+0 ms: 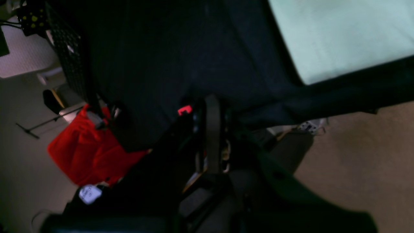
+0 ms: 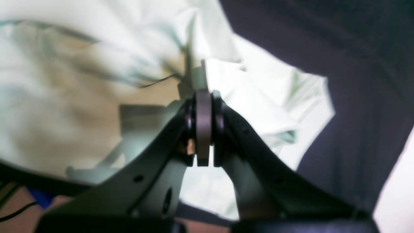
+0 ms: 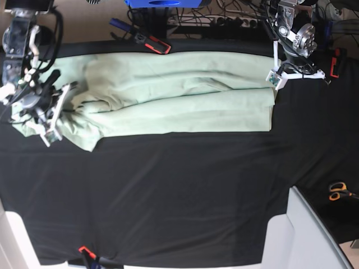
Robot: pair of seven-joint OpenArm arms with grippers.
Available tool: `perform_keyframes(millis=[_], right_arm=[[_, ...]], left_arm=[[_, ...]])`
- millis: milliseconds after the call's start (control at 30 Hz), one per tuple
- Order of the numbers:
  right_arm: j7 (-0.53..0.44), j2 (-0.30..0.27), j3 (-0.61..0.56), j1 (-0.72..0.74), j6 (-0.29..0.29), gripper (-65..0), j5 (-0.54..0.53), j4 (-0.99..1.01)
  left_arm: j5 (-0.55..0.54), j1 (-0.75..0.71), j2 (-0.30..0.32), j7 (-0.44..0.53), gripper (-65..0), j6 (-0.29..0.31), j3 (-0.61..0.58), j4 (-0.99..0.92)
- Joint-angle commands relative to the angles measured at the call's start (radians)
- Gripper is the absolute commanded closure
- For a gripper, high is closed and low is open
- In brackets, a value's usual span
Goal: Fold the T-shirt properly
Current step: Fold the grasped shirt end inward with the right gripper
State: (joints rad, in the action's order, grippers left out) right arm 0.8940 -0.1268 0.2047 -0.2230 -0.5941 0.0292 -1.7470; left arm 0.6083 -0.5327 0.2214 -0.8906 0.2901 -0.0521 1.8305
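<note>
Black tablecloth [image 3: 179, 196] | T-shirt [image 3: 185, 101] pinched in right tool [image 2: 203, 94] | left tool [image 1: 212, 106] closed, empty

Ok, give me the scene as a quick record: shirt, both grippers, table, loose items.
shirt: T-shirt folded lengthwise into a long band across the far half of the table, bunched at the right gripper's end
right gripper: right gripper shut on a pinch of shirt fabric
left gripper: left gripper shut, beside the shirt's other end, over the black tablecloth; no fabric visibly held
loose items: scissors near the table edge
</note>
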Motion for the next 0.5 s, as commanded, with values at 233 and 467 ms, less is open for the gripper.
perform_keyframes(millis=[233, 467], right_arm=[[0.017, 0.063, 0.000, -0.083, -0.002, 0.0, -0.007, -0.112], [0.011, 0.065, 0.000, -0.146, -0.002, 0.0, -0.007, -0.123]], left_arm=[[-0.072, -0.008, 0.013, -0.002, 0.0, 0.033, 0.005, 0.015], [-0.070, -0.007, 0.014, -0.003, 0.0, 0.033, 0.005, 0.015]])
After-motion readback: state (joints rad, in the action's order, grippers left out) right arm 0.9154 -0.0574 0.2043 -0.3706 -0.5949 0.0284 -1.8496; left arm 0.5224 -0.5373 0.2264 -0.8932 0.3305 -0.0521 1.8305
